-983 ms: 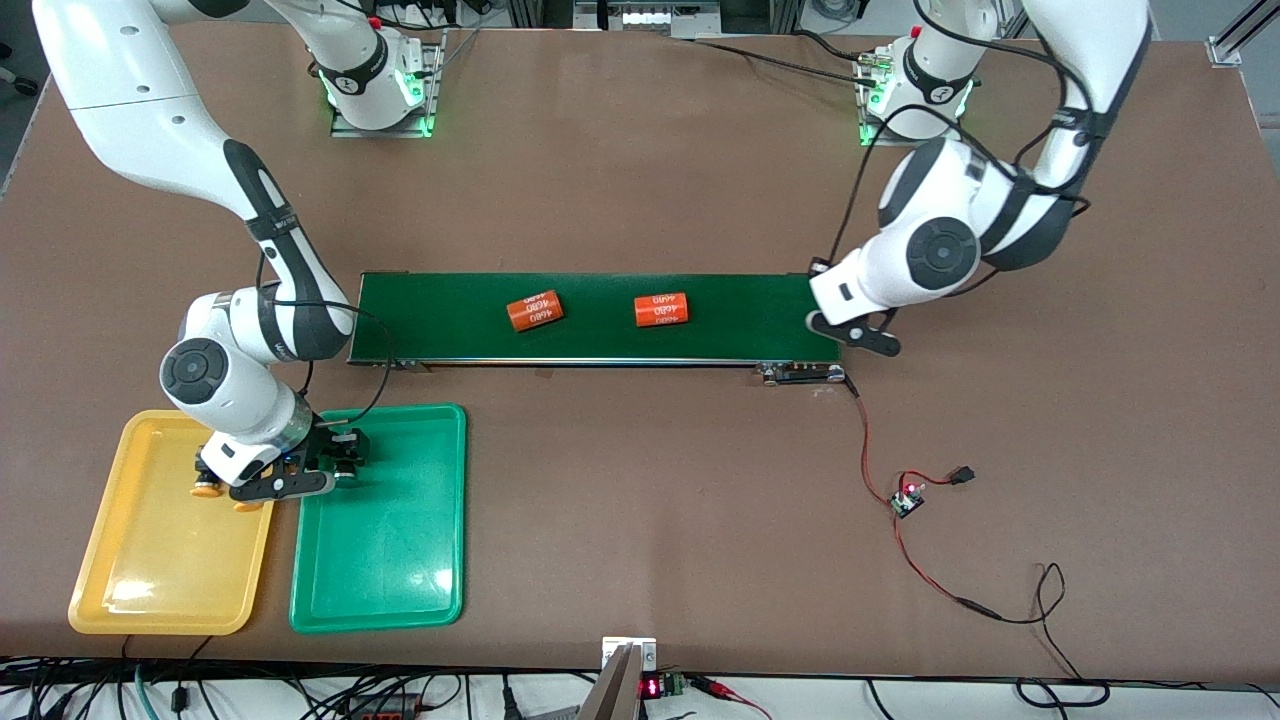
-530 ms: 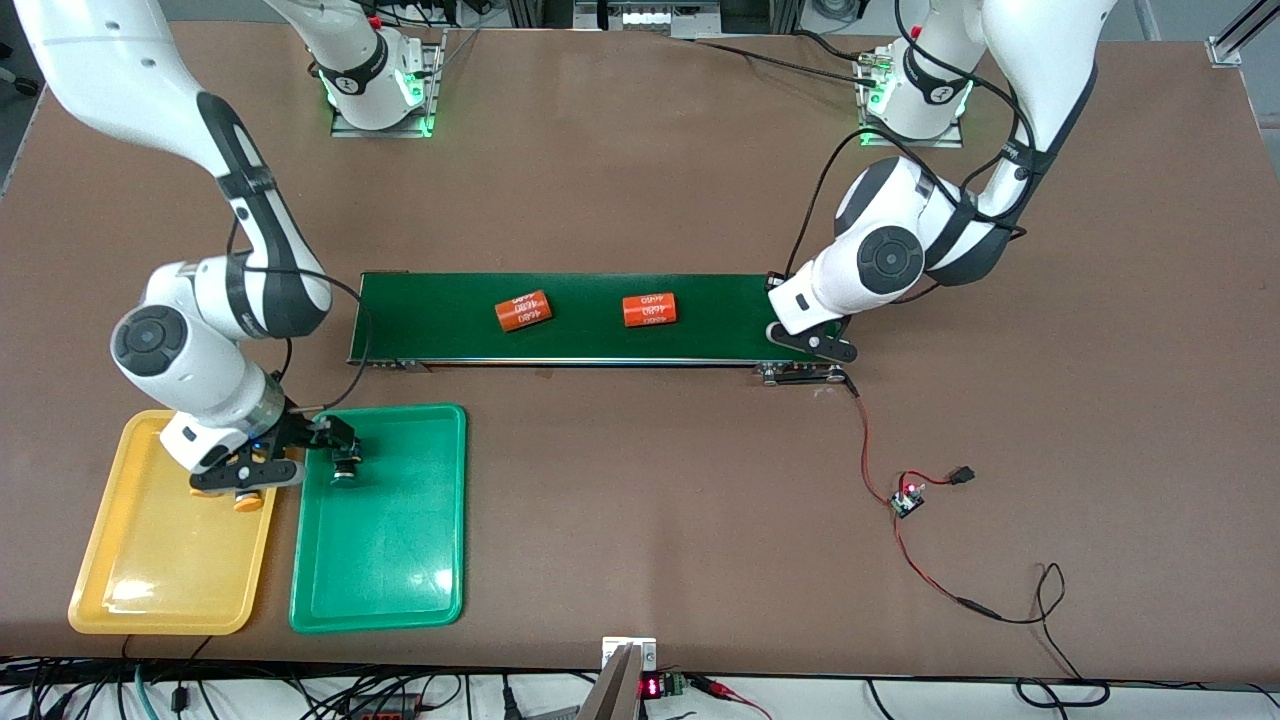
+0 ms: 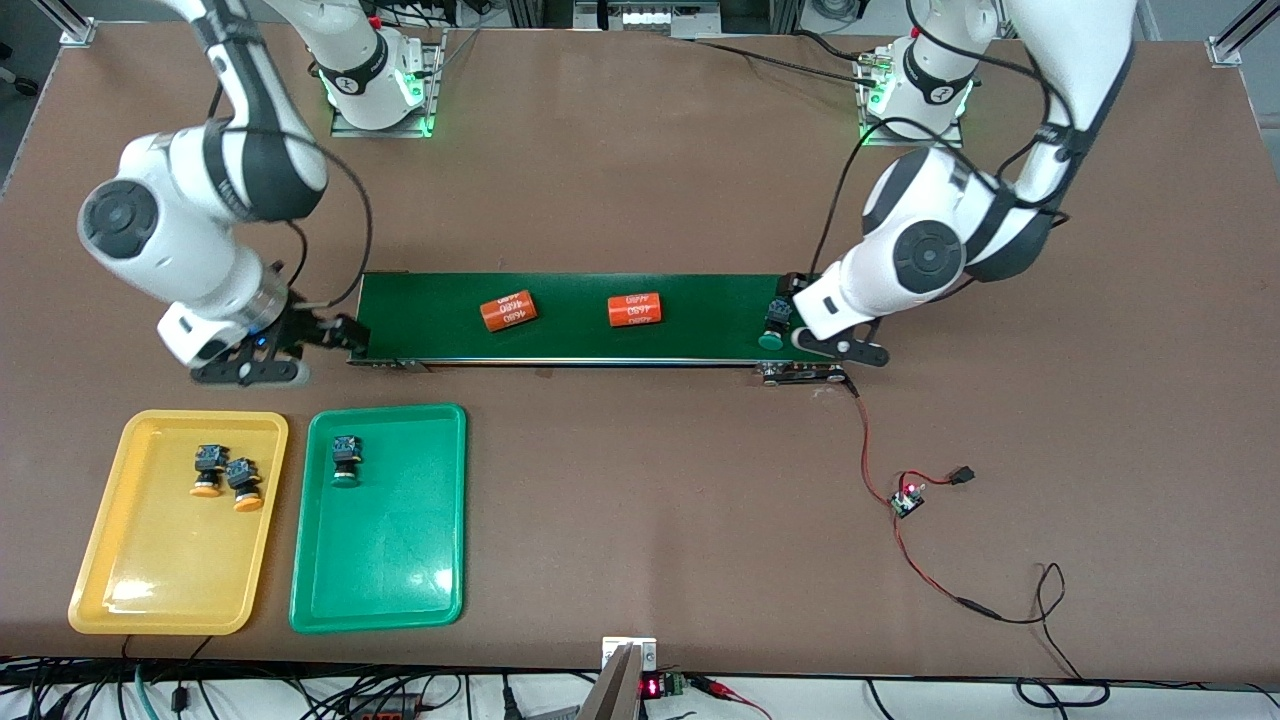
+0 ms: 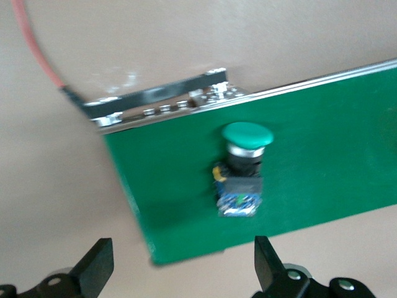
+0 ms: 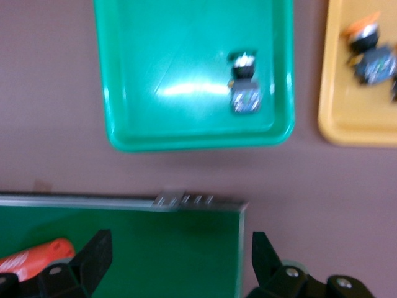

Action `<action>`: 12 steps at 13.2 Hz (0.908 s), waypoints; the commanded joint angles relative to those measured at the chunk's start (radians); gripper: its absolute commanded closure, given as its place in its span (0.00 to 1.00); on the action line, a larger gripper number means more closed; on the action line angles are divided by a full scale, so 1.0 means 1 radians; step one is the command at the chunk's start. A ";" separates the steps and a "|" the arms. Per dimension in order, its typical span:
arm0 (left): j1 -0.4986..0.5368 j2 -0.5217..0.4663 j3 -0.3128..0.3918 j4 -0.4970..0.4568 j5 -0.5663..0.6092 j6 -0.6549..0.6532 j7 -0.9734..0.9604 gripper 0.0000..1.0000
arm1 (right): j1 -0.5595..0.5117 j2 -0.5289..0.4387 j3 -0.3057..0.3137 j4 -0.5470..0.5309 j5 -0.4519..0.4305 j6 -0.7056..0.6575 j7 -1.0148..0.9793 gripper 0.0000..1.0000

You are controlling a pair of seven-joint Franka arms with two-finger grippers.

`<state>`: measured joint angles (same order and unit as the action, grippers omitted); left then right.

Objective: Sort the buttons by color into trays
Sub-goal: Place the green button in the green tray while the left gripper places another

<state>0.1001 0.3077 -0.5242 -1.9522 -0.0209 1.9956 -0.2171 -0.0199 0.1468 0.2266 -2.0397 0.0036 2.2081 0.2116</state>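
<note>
Between open fingers: nothing.

Conveyor belt lies across middle of tabletop. Two cylinders on belt, side by side, apart. One button on belt at left arm's end, just beside left pincer. Two trays side by side, nearer front camera than belt, toward right arm's end. Outer tray holds two buttons, touching. Inner tray holds one button. Right pincer over tabletop at belt's right-arm end.
</note>
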 commanded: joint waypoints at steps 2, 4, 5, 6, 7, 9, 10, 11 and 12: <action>0.003 -0.194 0.114 0.024 -0.007 -0.126 0.169 0.00 | 0.003 -0.130 0.109 -0.166 0.016 0.042 0.173 0.00; 0.000 -0.295 0.174 0.035 -0.008 -0.171 0.307 0.00 | 0.003 -0.118 0.170 -0.168 0.012 0.082 0.247 0.00; -0.003 -0.327 0.234 0.061 -0.019 -0.226 0.350 0.00 | 0.018 -0.096 0.178 -0.169 0.012 0.123 0.256 0.00; -0.003 -0.332 0.281 0.147 -0.020 -0.344 0.372 0.00 | 0.040 -0.070 0.178 -0.168 0.012 0.162 0.256 0.00; -0.010 -0.323 0.303 0.244 -0.014 -0.460 0.372 0.00 | 0.046 -0.052 0.178 -0.169 0.012 0.191 0.258 0.00; -0.068 -0.294 0.373 0.343 -0.007 -0.563 0.372 0.00 | 0.080 -0.024 0.178 -0.166 0.012 0.212 0.311 0.00; -0.089 -0.283 0.412 0.345 -0.010 -0.558 0.374 0.00 | 0.084 -0.023 0.178 -0.165 0.006 0.213 0.337 0.00; -0.088 -0.277 0.417 0.343 -0.010 -0.543 0.375 0.00 | 0.101 -0.023 0.178 -0.165 0.003 0.213 0.345 0.00; -0.080 -0.276 0.418 0.328 -0.002 -0.484 0.364 0.00 | 0.106 -0.023 0.177 -0.166 0.001 0.211 0.353 0.00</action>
<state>0.0395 -0.0191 -0.1319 -1.6485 -0.0209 1.4715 0.1458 0.0675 0.1307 0.4059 -2.2068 0.0038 2.4157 0.5317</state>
